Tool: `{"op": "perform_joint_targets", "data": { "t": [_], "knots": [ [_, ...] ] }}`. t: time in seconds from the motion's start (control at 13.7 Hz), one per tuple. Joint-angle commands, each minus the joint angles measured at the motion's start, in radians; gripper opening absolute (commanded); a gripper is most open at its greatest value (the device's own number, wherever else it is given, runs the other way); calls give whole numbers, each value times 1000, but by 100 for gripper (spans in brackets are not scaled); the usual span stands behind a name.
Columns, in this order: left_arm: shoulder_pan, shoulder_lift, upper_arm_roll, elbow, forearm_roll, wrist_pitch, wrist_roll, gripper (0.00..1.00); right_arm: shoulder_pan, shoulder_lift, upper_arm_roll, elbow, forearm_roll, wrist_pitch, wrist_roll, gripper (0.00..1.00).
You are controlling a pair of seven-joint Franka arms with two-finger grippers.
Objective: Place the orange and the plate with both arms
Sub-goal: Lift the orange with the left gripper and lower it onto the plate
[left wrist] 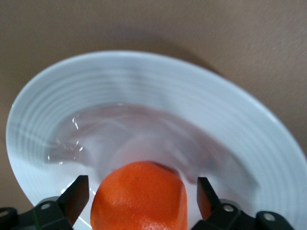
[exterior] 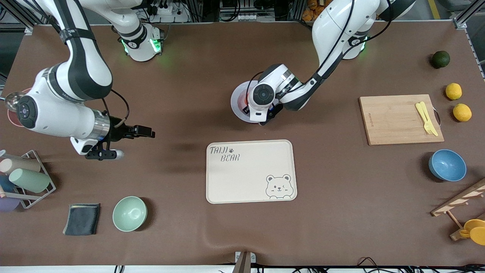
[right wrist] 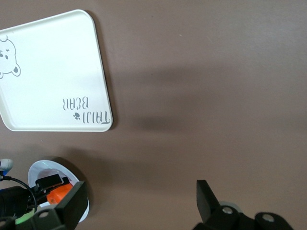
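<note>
The pale plate [exterior: 238, 103] lies on the brown table, farther from the front camera than the cream bear tray [exterior: 250, 170]. The orange [left wrist: 139, 196] sits in the plate [left wrist: 158, 91]. My left gripper [left wrist: 142, 186] is low over the plate [exterior: 269, 113], open, with one finger on each side of the orange and a gap at both. In the front view the left hand hides most of the orange. My right gripper [exterior: 146, 132] is open and empty [right wrist: 142, 191] over bare table toward the right arm's end. The right wrist view shows the plate [right wrist: 41, 170], the orange [right wrist: 60, 194] and the tray [right wrist: 48, 72].
A wooden cutting board [exterior: 398, 119] with yellow cutlery [exterior: 426, 117], two lemons [exterior: 453, 91], a dark green fruit [exterior: 440, 59] and a blue bowl [exterior: 447, 165] lie toward the left arm's end. A green bowl [exterior: 129, 213], a dark cloth [exterior: 81, 218] and a cup rack [exterior: 26, 178] lie toward the right arm's end.
</note>
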Motion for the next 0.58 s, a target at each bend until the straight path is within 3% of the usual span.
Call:
{"op": "perform_joint_targets", "data": {
  "t": [0.0, 0.29, 0.51],
  "knots": [
    [10, -42, 1, 14, 25, -11, -23, 100, 14, 4, -1, -2, 53, 12, 15, 100],
    [65, -171, 4, 67, 29, -44, -15, 100, 19, -2, -1, -3, 55, -13, 17, 100],
    [126, -197, 3, 245, 136, -224, 3, 100, 19, 1, -1, -2, 55, -5, 15, 100]
  ]
}}
